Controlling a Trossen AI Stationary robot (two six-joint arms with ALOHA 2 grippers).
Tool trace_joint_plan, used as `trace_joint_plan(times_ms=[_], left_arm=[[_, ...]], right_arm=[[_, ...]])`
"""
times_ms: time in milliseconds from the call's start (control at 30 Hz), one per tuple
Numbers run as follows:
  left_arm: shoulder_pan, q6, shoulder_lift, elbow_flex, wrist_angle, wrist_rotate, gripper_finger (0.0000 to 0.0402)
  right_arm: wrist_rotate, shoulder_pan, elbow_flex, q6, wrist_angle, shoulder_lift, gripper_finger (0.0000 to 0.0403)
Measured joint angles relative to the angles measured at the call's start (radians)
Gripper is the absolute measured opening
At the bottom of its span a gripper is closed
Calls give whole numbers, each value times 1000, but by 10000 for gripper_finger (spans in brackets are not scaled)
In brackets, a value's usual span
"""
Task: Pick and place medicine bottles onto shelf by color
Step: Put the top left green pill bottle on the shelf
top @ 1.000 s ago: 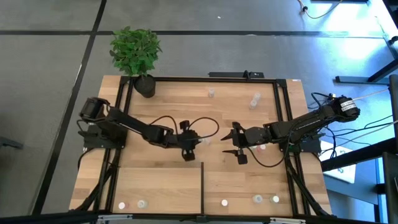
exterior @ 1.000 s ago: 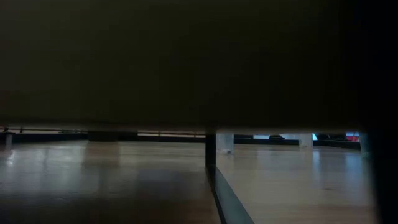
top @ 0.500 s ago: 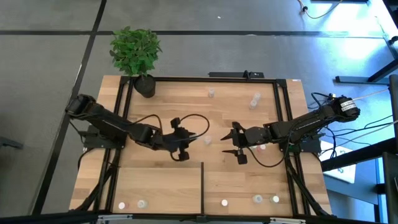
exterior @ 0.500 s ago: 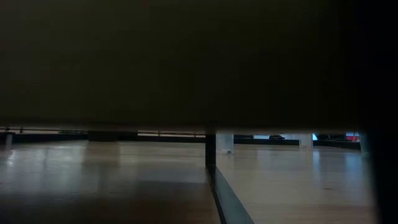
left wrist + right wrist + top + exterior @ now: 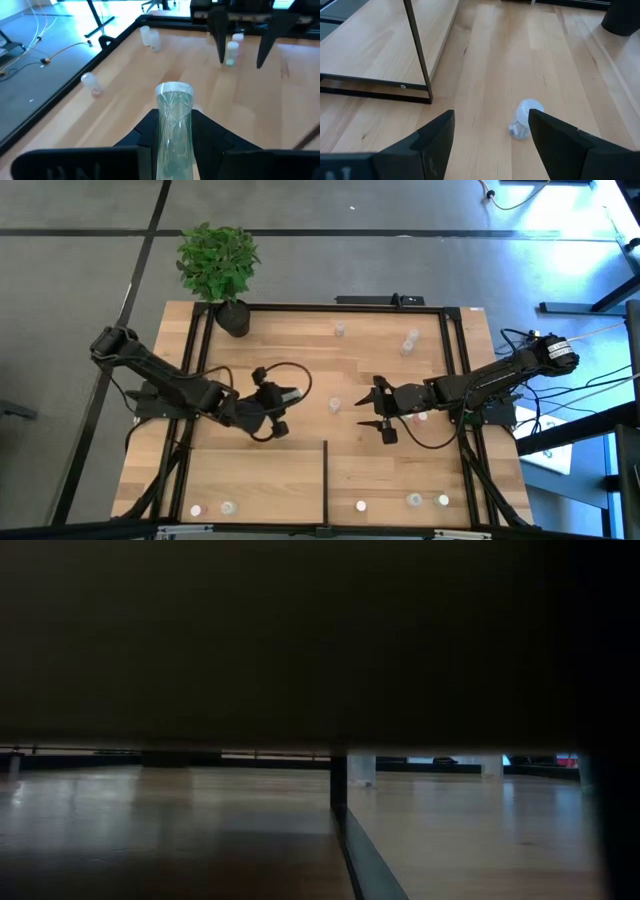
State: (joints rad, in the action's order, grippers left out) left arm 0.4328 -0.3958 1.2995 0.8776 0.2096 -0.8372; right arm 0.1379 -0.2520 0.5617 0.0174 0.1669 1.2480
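1. Left gripper (image 5: pixel 281 411) is clamped on a clear bottle (image 5: pixel 173 125). In the left wrist view the bottle sits upright between both fingers (image 5: pixel 212 137), with a ribbed glassy body and a whitish cap on top.
2. Left gripper is over the left half of the tabletop (image 5: pixel 300 350), left of centre and above the shelf (image 5: pixel 255 480) end.
3. Just past the left gripper, toward the table centre, one small whitish bottle (image 5: pixel 334 404) stands alone on the wood.
4. Right gripper (image 5: pixel 375 411) sits beyond that, jaws spread wide and holding nothing. In its wrist view the same white-capped bottle (image 5: pixel 524 119) stands upright between the two fingers (image 5: pixel 435 135), untouched.
5. Behind the right gripper, by its wrist, is a pinkish-topped bottle (image 5: pixel 421 417).
6. Far from both grippers, near the table's back edge: one small bottle (image 5: pixel 340 329) and a pair close together (image 5: pixel 409 341).
7. Black pot with a green plant (image 5: pixel 220 265) stands at the back-left corner.
8. On the shelf, left of its black divider bar (image 5: pixel 326 475): two bottles; on the tabletop to the right (image 5: pixel 414 500) of it: three. Too small to tell cap colours.
9. Low view is mostly dark, showing only the boards, the divider and some bottles.
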Motion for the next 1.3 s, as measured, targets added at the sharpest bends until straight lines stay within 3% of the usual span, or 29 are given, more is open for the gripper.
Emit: trace_joint_plan(times_ms=[200,367,500,600,733,1167,1300], left_arm=[[98,-131,-52,-111,-55,-123,75],[184,-186,-57,-224,-202,-253,75],[209,-196,-52,-336,-425,-298,75],[205,-95,-33,-395,-629,-302,75],[181,57,-14,-433,-767,-262,75],[46,260,-9,-439,-933,27,75],[47,268,-9,-439,-932,39,75]], right_arm=[[0,0,0,0,0,0,257],[0,0,0,0,0,0,257],[0,0,0,0,0,0,257],[0,0,0,0,0,0,257],[0,0,0,0,0,0,257],[0,0,0,0,0,0,257],[0,0,0,0,0,0,257]])
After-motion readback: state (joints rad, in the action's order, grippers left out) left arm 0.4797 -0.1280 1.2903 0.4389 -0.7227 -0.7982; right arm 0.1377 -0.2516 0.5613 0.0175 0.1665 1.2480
